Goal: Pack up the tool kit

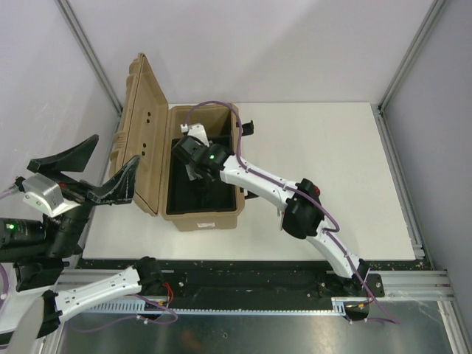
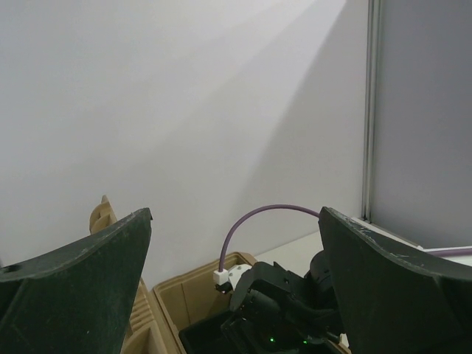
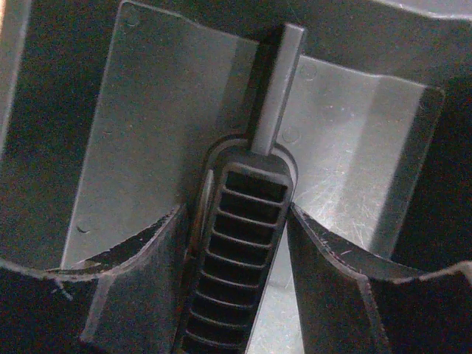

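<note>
The tan ribbed tool kit case (image 1: 203,219) stands open on the left of the white table, its lid (image 1: 146,125) tipped up to the left. My right gripper (image 1: 193,159) reaches down into the case's black interior. In the right wrist view, the right gripper (image 3: 236,210) has both fingers pressed against the sides of a black hammer's ribbed handle (image 3: 240,243), whose shaft (image 3: 277,81) points away over the grey floor of the case. My left gripper (image 1: 99,171) hovers open left of the lid, holding nothing. The other tools are right of the case, mostly hidden under my right arm.
A black latch (image 1: 248,127) juts from the case's right wall. The left wrist view looks over the case (image 2: 184,302) at the right arm (image 2: 284,302) and its purple cable (image 2: 258,215). A metal frame post (image 1: 398,155) borders the table's right edge.
</note>
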Robot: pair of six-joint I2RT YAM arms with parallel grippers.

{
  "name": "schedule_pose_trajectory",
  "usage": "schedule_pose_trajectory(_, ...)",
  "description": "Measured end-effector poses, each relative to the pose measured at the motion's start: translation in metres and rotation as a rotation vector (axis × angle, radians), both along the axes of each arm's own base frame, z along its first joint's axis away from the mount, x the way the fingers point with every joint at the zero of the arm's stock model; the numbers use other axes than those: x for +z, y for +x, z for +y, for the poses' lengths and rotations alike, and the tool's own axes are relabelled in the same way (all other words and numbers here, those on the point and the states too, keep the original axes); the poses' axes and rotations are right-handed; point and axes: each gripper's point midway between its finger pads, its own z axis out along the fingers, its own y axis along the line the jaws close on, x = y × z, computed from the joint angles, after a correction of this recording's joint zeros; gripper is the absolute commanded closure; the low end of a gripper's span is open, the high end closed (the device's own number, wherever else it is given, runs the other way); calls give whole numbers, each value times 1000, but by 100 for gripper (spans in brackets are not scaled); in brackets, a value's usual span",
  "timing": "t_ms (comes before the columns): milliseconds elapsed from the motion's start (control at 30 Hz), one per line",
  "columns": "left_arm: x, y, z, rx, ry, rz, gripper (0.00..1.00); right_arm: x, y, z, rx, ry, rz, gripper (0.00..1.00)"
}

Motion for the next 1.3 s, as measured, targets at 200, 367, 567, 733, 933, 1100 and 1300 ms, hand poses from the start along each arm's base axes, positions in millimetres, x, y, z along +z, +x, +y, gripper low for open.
schedule_pose_trajectory(200, 0, 0, 0, -1, 0, 0, 1, -3, -8, -7, -11, -22, 36, 100)
schedule_pose_trajectory(367, 0, 0, 0, -1, 0, 0, 1, -5, -9, -7, -19, -19, 47, 95)
schedule_pose_trajectory(567, 0, 0, 0, -2, 0, 0, 1, -7, -8, -8, -25, -10, 58, 44)
schedule_pose_trajectory(733, 0, 0, 0, -2, 0, 0, 1, -5, -9, -7, -21, -2, 59, 19)
schedule_pose_trajectory(933, 0, 0, 0, -2, 0, 0, 0, -1, -12, -11, 2, 4, 79, 7)
schedule_pose_trajectory(1100, 0, 0, -1, -2, 1, 0, 1, 29, -12, -17, 16, 72, 54, 4)
schedule_pose_trajectory(1300, 0, 0, -1, -2, 3, 1, 1, 116, -15, -56, -4, 242, -84, 6)
